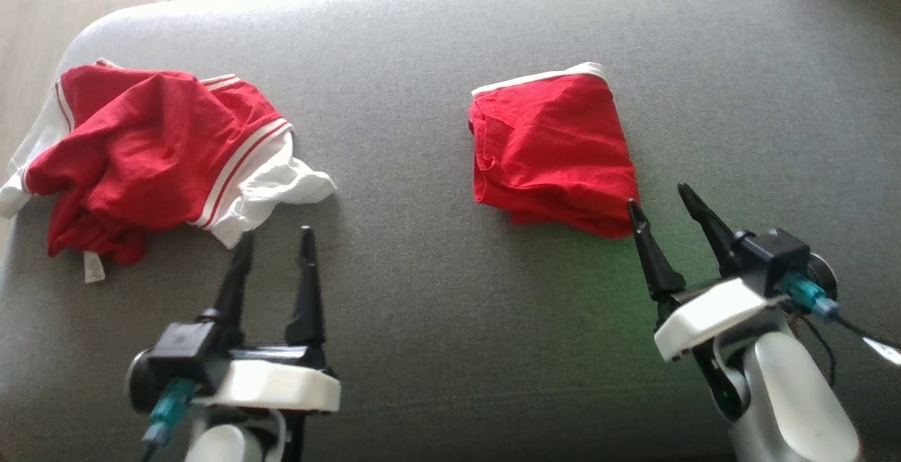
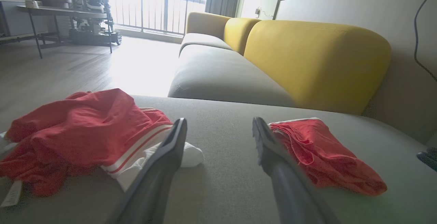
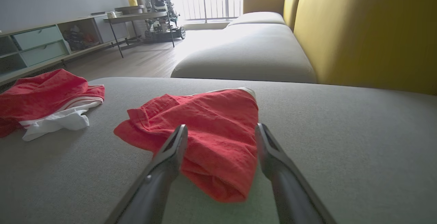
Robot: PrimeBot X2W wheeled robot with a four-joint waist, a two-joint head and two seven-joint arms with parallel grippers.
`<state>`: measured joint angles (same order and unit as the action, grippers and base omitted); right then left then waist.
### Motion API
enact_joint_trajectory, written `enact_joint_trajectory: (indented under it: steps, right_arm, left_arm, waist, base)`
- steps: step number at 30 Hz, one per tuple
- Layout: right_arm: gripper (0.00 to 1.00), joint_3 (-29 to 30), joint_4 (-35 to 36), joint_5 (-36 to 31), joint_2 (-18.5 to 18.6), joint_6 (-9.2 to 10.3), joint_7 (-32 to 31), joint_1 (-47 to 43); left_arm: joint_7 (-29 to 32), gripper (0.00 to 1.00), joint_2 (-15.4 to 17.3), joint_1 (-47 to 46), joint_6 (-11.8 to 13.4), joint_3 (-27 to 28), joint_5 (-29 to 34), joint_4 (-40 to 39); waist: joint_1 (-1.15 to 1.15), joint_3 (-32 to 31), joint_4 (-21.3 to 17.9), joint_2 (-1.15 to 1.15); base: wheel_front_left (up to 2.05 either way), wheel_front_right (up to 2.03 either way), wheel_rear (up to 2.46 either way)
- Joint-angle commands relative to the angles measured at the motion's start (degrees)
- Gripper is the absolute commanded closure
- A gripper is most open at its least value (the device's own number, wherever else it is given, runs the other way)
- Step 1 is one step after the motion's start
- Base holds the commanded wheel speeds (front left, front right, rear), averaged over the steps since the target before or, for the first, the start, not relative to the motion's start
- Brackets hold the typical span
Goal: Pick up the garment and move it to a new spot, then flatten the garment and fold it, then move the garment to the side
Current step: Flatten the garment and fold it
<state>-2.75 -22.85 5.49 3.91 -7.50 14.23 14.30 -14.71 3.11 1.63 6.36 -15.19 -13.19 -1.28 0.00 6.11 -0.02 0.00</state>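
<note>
You have two garments on the grey sofa seat (image 1: pixel 422 307). The folded red garment (image 1: pixel 552 148), the one with the white waistband at its far edge, lies right of the middle of the seat as a compact, layered packet, so I judge its flattening and folding done. Your right tool (image 1: pixel 658 196) sits at the near right corner of that packet with its jaws spread and nothing gripped. In the head view one fingertip looks to touch the corner of the cloth, while the right wrist view shows the fold just ahead between the two fingers, so I cannot tell whether there is contact. Your left tool (image 1: pixel 276 235) is released too and empty, hovering just short of the white edge of the crumpled red-and-white garment (image 1: pixel 141 152) at the left end of the seat. That one is bunched, neither flattened nor folded. As I read it, if the folded piece counts as set aside where it lies, its round is finished; otherwise you owe it the last move to the side. The crumpled piece needs the whole sequence
</note>
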Motion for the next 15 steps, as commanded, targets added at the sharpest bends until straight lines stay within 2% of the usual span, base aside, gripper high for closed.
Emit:
enact_joint_trajectory:
  steps: [1, 4, 9, 15]
  right_arm:
    - [0.00, -0.5, 3.9, -1.1, -0.8, 0.01, 0.7, -0.1]
    - [0.00, 0.4, 8.0, -2.7, -1.0, 0.01, 0.7, -2.6]
    - [0.00, -0.4, 15.0, -2.2, -1.0, 0.01, 0.8, -7.5]
    - [0.00, 0.9, 18.1, -1.2, -1.0, 0.01, 0.8, -11.5]
  left_arm:
    - [-0.3, 0.00, -0.2, -0.7, 0.7, 3.0, 0.8, -3.3]
    - [-0.3, 0.00, -0.2, 0.5, 1.3, 4.4, 1.0, -5.4]
    - [-0.3, 0.00, -0.2, 2.9, 0.8, 5.6, 2.0, -5.5]
    - [-0.3, 0.00, -0.2, 4.2, 0.6, 6.1, 2.8, -5.7]
  waist:
    - [0.00, -0.1, -0.3, 0.00]
    - [0.00, -0.3, -0.5, 0.00]
    - [0.00, -1.1, -0.5, 0.00]
    - [0.00, -1.9, -0.4, 0.00]
  base:
    - [0.00, 0.00, 0.00]
    - [0.00, 0.00, 0.00]
    - [0.00, 0.00, 0.00]
    - [0.00, 0.00, 0.00]
